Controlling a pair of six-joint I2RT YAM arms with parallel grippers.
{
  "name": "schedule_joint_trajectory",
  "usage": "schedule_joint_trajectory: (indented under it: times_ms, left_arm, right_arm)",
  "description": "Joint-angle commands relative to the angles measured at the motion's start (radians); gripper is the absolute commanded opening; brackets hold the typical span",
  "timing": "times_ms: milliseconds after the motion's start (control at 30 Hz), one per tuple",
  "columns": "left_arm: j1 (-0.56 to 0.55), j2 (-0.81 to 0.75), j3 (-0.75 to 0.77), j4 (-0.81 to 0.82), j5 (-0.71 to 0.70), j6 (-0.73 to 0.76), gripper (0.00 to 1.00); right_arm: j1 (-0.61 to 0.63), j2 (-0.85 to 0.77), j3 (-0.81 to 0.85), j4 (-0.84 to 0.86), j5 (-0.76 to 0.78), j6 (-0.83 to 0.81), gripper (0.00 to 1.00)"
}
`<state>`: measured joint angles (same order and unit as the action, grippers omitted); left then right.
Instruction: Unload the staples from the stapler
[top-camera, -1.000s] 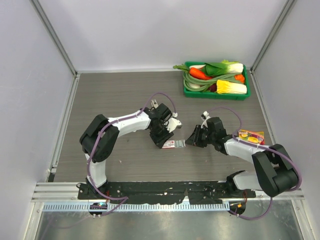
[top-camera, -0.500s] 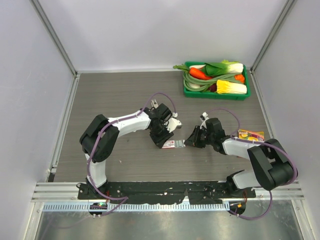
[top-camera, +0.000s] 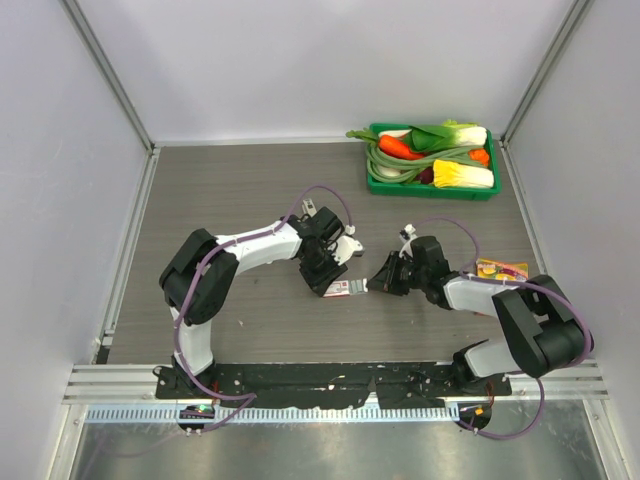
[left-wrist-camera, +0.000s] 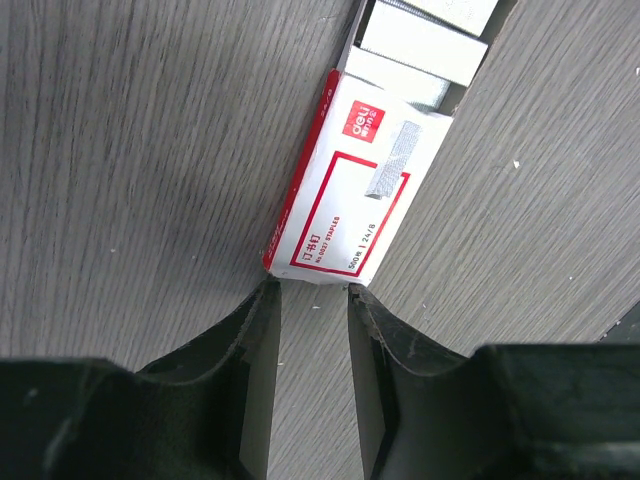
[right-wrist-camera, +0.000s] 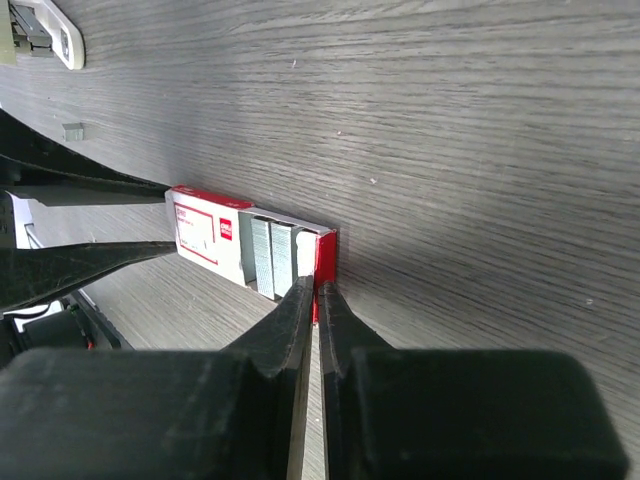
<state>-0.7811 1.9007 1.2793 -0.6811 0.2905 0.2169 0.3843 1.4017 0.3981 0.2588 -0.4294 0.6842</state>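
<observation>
A red-and-white staple box (left-wrist-camera: 360, 190) lies on the table between the grippers, its inner tray slid partly out with rows of staples (right-wrist-camera: 270, 258) showing. My left gripper (left-wrist-camera: 310, 292) is part shut, its fingertips (left-wrist-camera: 266, 297) gripping the box's closed end. My right gripper (right-wrist-camera: 318, 290) is shut on the red end flap (right-wrist-camera: 326, 262) of the tray. The stapler (right-wrist-camera: 45, 35) shows only partly, at the right wrist view's top left corner, and beside my left wrist in the top view (top-camera: 349, 244). A tiny grey staple strip (right-wrist-camera: 73, 130) lies loose on the table near it.
A green basket (top-camera: 432, 188) of toy vegetables stands at the back right. A colourful packet (top-camera: 501, 270) lies by my right arm. Grey walls and metal rails close in the table on three sides.
My right gripper has edged slightly left toward the box. The left arm and the box have hardly moved.
</observation>
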Motion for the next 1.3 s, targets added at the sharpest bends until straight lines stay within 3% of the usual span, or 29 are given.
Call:
schedule_joint_trajectory:
  times_ms: [0,867,1267]
  left_arm:
    - [-0.004,-0.003,0.023,0.023,0.001,-0.001,0.37]
    - [-0.004,0.0,0.015,0.037,0.009,0.002,0.36]
    - [-0.004,0.001,0.015,0.035,0.002,0.004,0.36]
  right_arm:
    - [0.022,0.014,0.007,0.056,-0.006,0.02,0.11]
    - [0.191,0.143,0.096,0.112,0.066,0.063,0.13]
    - [0.191,0.108,0.085,-0.043,0.126,-0.034,0.12]
